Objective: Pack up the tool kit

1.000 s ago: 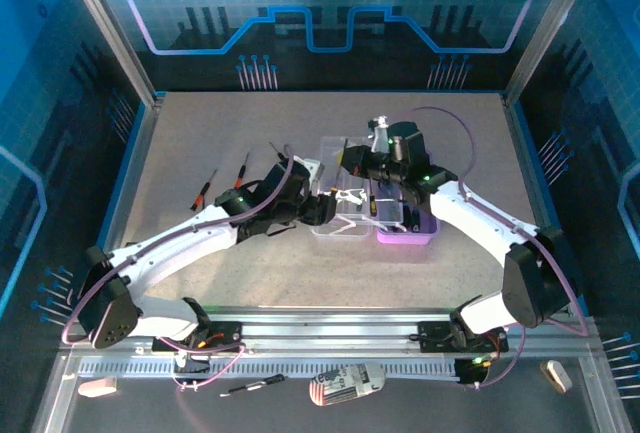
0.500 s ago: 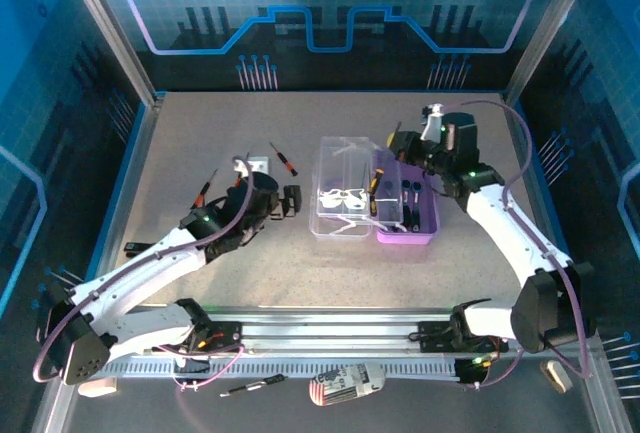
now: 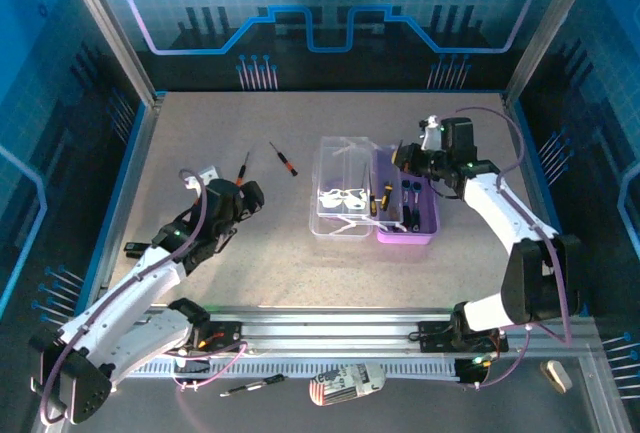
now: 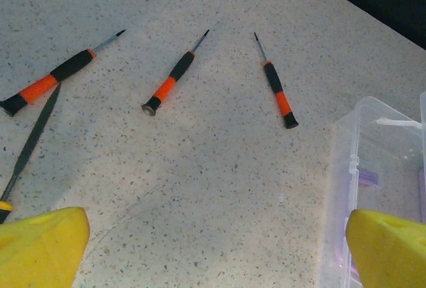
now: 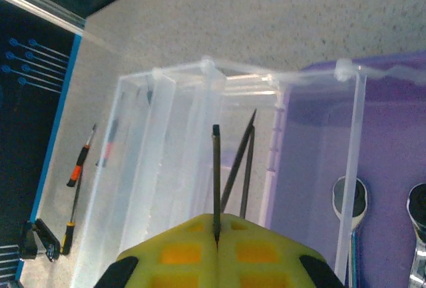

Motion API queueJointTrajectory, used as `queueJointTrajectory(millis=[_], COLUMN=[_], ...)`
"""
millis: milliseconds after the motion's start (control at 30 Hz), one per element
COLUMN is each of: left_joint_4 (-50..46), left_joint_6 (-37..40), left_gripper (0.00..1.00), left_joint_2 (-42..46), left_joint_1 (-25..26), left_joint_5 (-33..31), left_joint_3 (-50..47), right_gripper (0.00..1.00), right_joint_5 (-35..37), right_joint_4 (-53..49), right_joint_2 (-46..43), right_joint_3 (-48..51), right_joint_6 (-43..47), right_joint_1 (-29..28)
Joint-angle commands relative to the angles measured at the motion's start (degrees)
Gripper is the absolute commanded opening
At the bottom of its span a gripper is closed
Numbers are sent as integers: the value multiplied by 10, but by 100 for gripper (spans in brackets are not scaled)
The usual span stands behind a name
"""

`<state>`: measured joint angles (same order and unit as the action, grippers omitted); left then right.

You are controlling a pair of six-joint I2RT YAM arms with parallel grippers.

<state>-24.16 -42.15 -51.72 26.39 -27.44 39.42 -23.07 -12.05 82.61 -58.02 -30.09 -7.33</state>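
The left gripper (image 3: 247,199), now open, has pulled back from the box (image 3: 405,238) to the loose screwdrivers (image 4: 168,87), likely packed next; the right gripper (image 5: 216,235) pinches a thin tool (image 5: 216,168).

3 loose screwdrivers (image 4: 46,83) (image 4: 172,78) (image 4: 277,91); 1 thin dark tool (image 4: 33,128); 1 tool kit (image 3: 405,237).

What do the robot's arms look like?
The left arm and right arm are white tubes with chunky black joints. A thin purple cable loops along each one. The fingers are bright yellow. The right gripper has orange squares and black patches too.
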Motion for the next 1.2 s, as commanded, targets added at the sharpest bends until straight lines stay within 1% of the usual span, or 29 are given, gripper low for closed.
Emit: queueJointTrajectory(millis=[0,233,500,767,833,1000,1167], left_joint_4=[0,0,-1,-7,-15,-40,-87], left_joint_6=[-15,-18,-18,-20,-35,-79,-123], left_gripper=[99,99,99,99,99,99,99], left_joint_2=[-7,-8,-8,-12,-16,-36,-55], left_joint_1=[-5,-6,-9,-14,-16,-29,-72], left_joint_5=[12,13,13,12,7,10,14], left_joint_3=[-1,-2,-2,-4,-9,-25,-34], right_gripper=[6,7,8,14,16,17,19], right_joint_5=[-28,-31,-23,-13,-15,-16,-4], right_joint_4=[-4,-12,-11,-16,-13,-11,-11], right_joint_2=[25,68,88,93,93,86,47], right_joint_3=[-8,-20,-25,-30,-31,-28,-19], right_joint_6=[14,20,15,10,8,5,1], right_joint_1=[-5,-23,-27,-28,-28,-28,-30])
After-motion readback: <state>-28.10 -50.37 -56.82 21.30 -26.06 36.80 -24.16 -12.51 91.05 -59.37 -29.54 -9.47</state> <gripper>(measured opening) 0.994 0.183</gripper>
